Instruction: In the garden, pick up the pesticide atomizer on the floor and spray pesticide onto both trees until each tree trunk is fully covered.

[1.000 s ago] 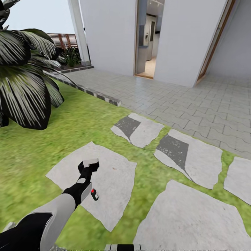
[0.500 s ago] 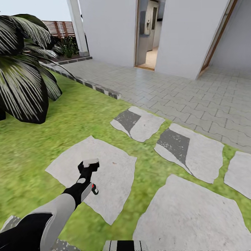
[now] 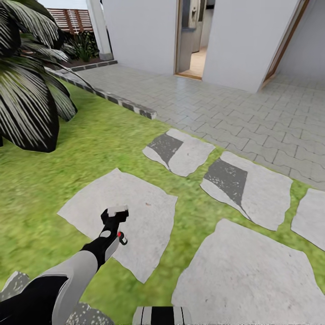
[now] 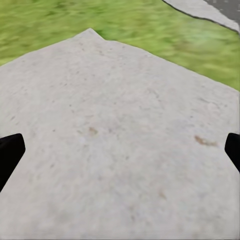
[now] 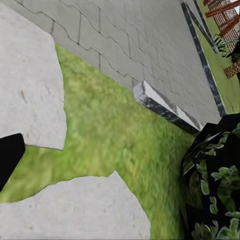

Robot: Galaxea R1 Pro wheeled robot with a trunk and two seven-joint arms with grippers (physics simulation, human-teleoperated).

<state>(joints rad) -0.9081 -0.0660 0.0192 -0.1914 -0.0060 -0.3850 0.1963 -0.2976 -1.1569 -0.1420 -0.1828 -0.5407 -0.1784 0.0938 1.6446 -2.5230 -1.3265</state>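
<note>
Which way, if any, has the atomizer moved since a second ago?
No. The pesticide atomizer keeps its spot on the stone slab; the camera shifted instead.

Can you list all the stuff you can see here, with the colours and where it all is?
pesticide atomizer: one, dark with a red dot, on the stepping stone beside the left arm.
stepping stones: six or so, pale grey, flat in the lawn.
lawn: one, green, around the stones.
palm plant: one, dark fronds, at the far left.
paving: grey bricks, beyond the grass.
house wall: white, with an open doorway.
fence: brown slats, far back left.
left gripper: one, black with grey tips, open above the stone.
</note>
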